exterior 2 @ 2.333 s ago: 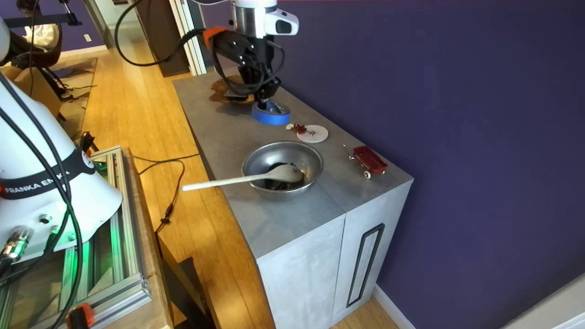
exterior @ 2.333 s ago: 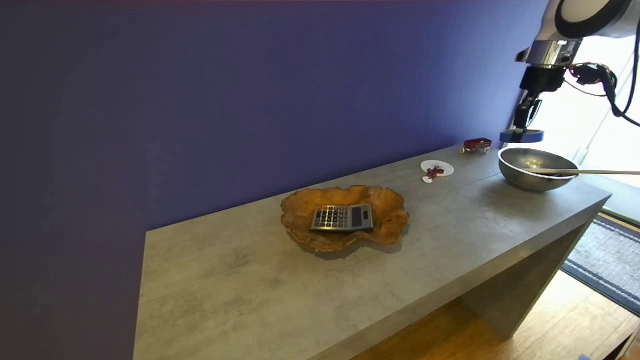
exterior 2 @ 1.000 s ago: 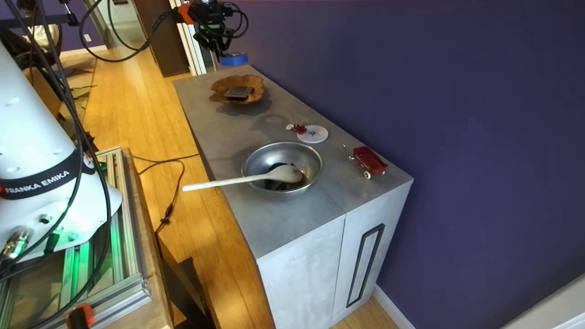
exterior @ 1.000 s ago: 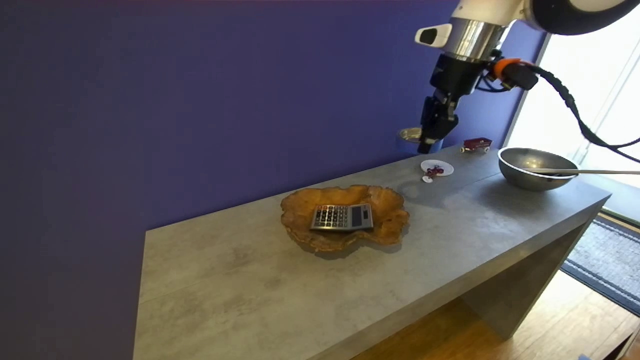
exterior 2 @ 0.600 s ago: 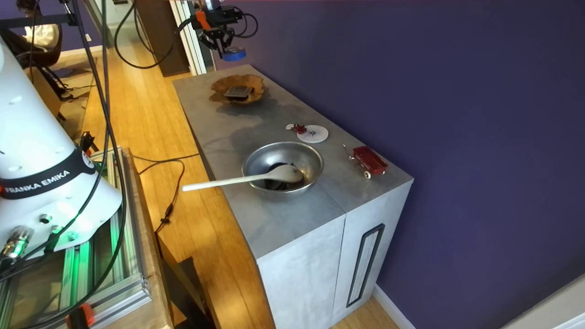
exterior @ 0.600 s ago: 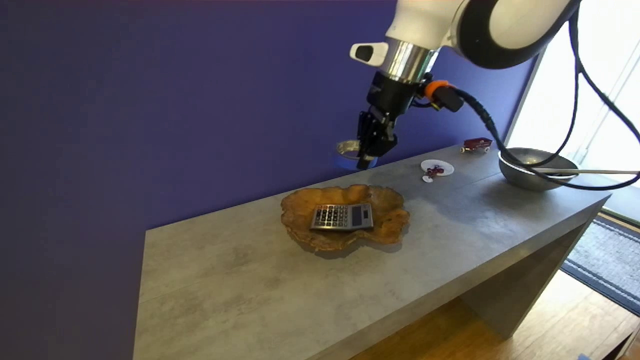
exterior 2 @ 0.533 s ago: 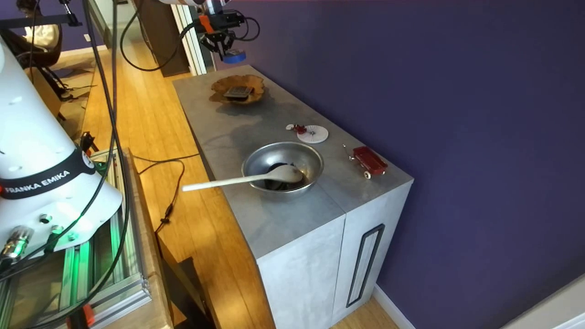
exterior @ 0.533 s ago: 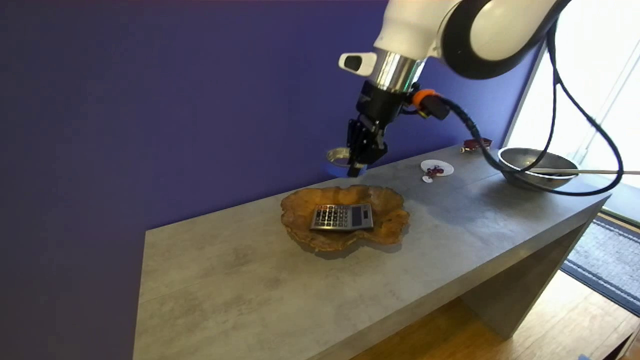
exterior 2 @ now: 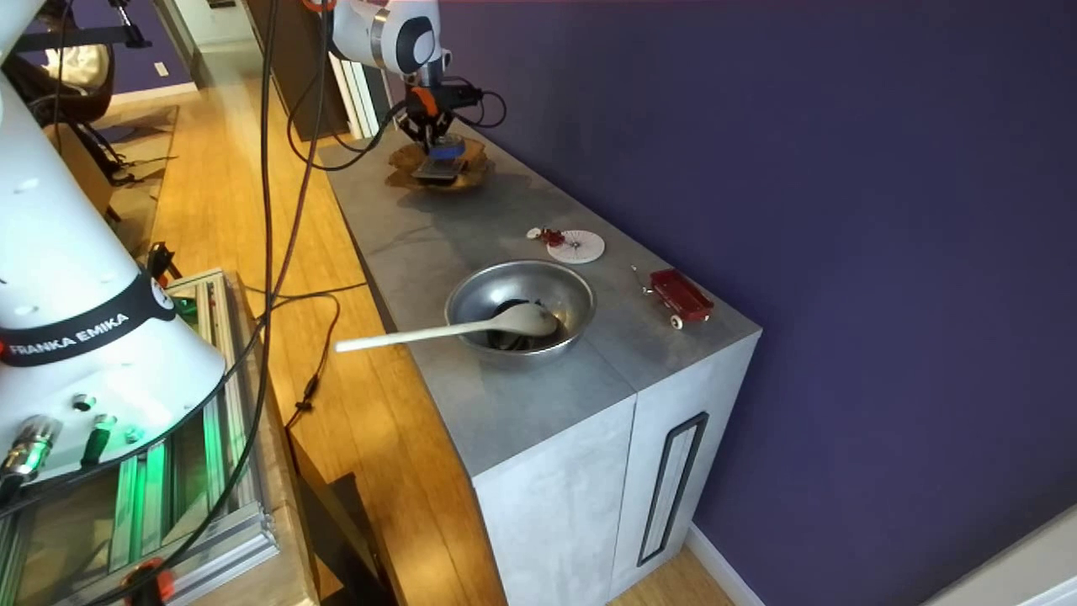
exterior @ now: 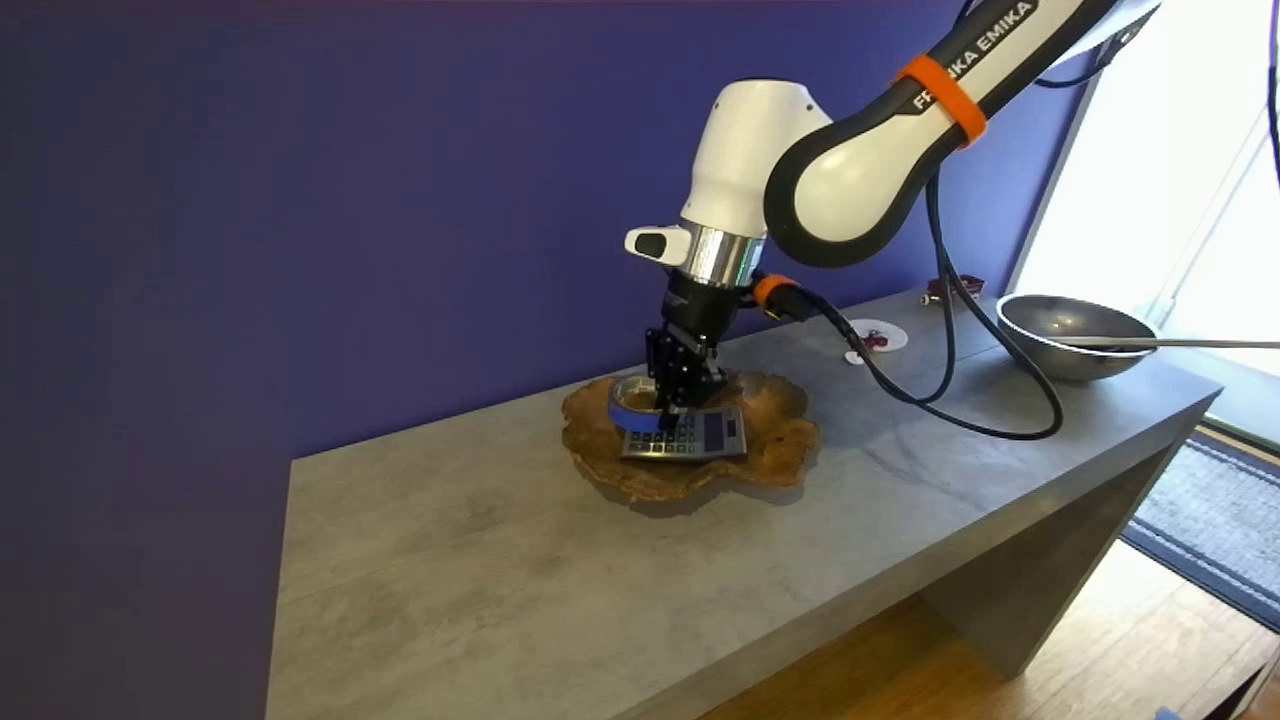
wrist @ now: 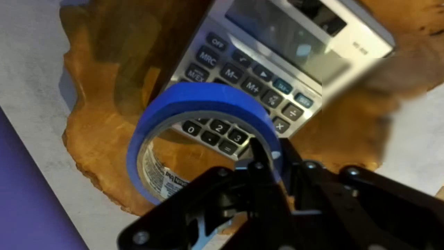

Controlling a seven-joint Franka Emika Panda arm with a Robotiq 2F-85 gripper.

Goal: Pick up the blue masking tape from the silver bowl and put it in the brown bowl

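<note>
The blue masking tape is a ring; its blue band shows in the wrist view (wrist: pixel 208 93) and in both exterior views (exterior: pixel 632 419) (exterior 2: pixel 447 152). My gripper (wrist: pixel 270 144) is shut on one side of the ring, one finger inside it and one outside; it also shows in both exterior views (exterior: pixel 668 420) (exterior 2: pixel 429 148). The tape hangs low inside the outline of the brown bowl (exterior: pixel 785 440) (exterior 2: pixel 402 162) (wrist: pixel 88 139), over the calculator's lower keys. I cannot tell whether it touches anything below. The silver bowl (exterior: pixel 1050 362) (exterior 2: pixel 538 276) stands at the table's far end from the brown bowl.
A grey calculator (exterior: pixel 715 435) (wrist: pixel 277 45) lies in the brown bowl. A wooden spoon (exterior 2: pixel 421 335) and dark items are in the silver bowl. A white spoked disc (exterior 2: pixel 580 247) with red parts and a red toy wagon (exterior 2: pixel 680 295) stand near the purple wall (exterior: pixel 450 220).
The gripper has carried the tape from near the silver bowl across to the brown bowl. In the last half second it has lowered toward the calculator. The tape has stayed in the grip.
</note>
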